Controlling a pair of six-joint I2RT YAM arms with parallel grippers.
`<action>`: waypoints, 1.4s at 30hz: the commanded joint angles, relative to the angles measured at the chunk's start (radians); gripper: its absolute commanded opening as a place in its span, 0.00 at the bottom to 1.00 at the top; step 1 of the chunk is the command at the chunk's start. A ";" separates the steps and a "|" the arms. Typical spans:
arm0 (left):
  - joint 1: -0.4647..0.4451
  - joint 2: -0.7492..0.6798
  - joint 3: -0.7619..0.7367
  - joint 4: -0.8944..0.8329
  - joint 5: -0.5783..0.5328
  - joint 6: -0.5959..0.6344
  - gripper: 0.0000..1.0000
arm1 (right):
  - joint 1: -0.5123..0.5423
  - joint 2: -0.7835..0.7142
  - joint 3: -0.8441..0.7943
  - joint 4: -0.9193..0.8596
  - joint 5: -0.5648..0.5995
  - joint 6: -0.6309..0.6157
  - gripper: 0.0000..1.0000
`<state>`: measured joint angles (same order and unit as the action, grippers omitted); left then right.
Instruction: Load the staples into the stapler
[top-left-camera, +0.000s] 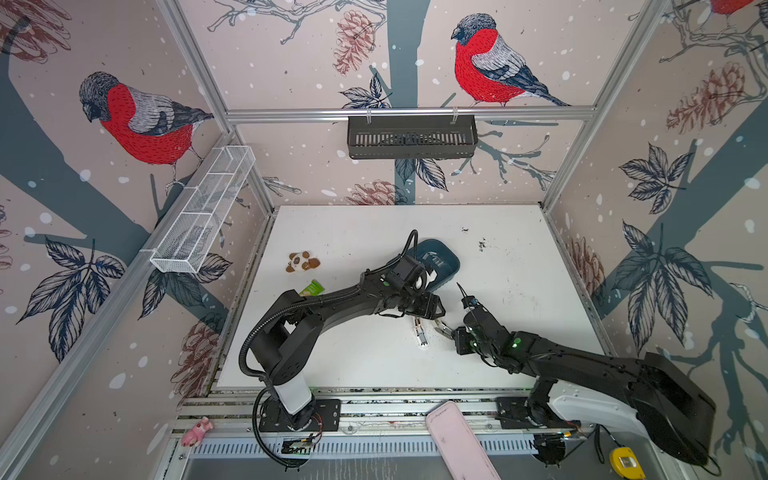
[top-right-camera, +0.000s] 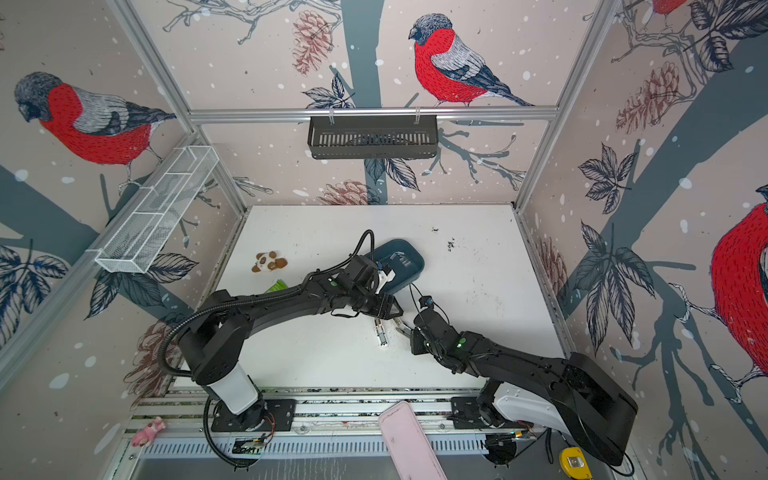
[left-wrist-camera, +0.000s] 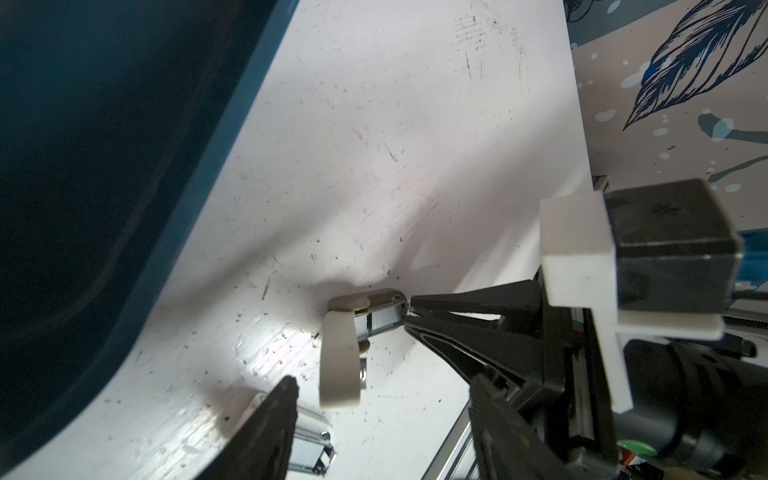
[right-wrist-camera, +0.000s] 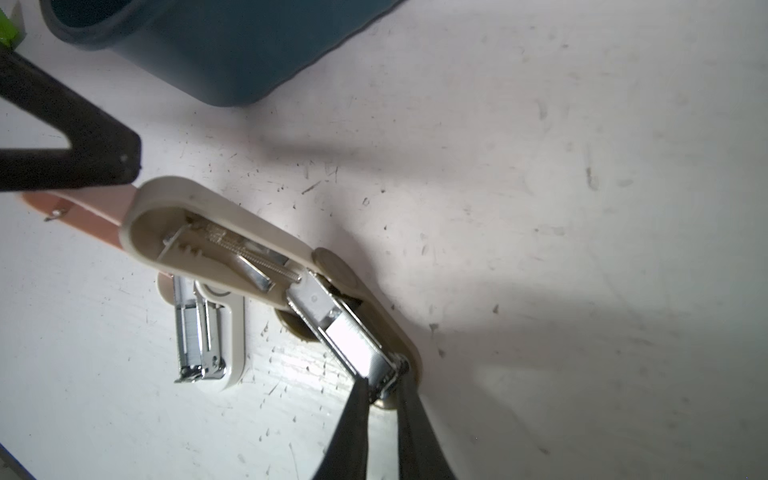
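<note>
1. The metal tip of the stapler (right-wrist-camera: 208, 199) is being pinched by the right gripper (right-wrist-camera: 384, 378), its jaws nearly shut, at the lower centre of the right wrist view.
2. The staples (right-wrist-camera: 353, 338) are being carried in the stapler's opened channel, just above that grip.
3. The left gripper (left-wrist-camera: 382, 380) is being held partly open around the raised lid; contact cannot be told.
4. Both of its fingers are being cut off by the frame's lower edge.

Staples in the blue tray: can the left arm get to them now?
Probably yes. The staples lie uncovered in the open-topped blue tray, right next to the left gripper, whose jaws stand apart.
</note>
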<state>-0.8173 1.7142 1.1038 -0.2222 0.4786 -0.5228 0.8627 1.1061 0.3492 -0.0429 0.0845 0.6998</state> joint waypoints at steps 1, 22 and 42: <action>-0.005 0.013 0.016 -0.017 0.030 0.000 0.65 | 0.000 -0.010 -0.002 0.026 0.015 -0.009 0.16; -0.071 0.075 0.067 0.055 0.145 -0.018 0.52 | -0.015 -0.060 -0.055 0.077 -0.011 -0.006 0.10; -0.106 0.090 0.113 -0.121 -0.033 0.424 0.57 | -0.197 -0.462 -0.111 -0.105 -0.161 0.000 0.17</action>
<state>-0.9203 1.7908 1.2030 -0.2745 0.4950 -0.2459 0.6796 0.6594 0.2234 -0.1165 -0.0349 0.7029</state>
